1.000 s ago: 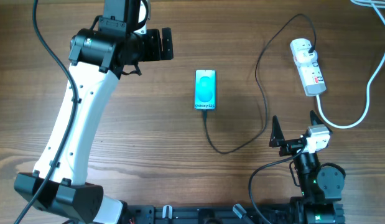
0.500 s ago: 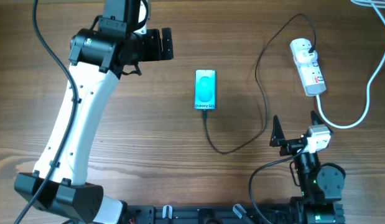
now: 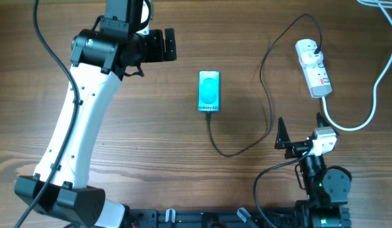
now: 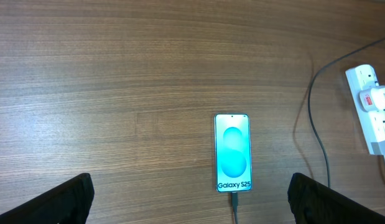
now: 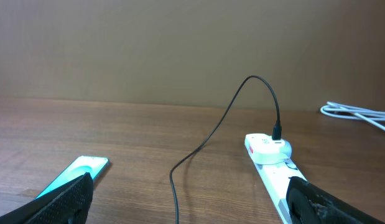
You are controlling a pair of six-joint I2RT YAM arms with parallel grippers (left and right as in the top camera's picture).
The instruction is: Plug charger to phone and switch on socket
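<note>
The phone [image 3: 209, 91] lies at the table's middle, cyan screen up, "Galaxy" end toward the front; it also shows in the left wrist view [image 4: 232, 152] and right wrist view [image 5: 80, 171]. The charger [image 3: 266, 95], a thin black cable, has its tip in the phone's front end [image 4: 233, 200] and runs to a white adapter on the socket [image 3: 313, 76] at the right; the cable also shows in the right wrist view [image 5: 208, 146]. My left gripper [image 3: 165, 44] is open, raised left of the phone. My right gripper [image 3: 301, 132] is open near the front, below the socket [image 5: 273, 168].
A thick white cord [image 3: 366, 107] loops from the socket toward the right edge and back. The left arm [image 3: 75, 126] stretches across the left side of the wooden table [image 3: 151, 139].
</note>
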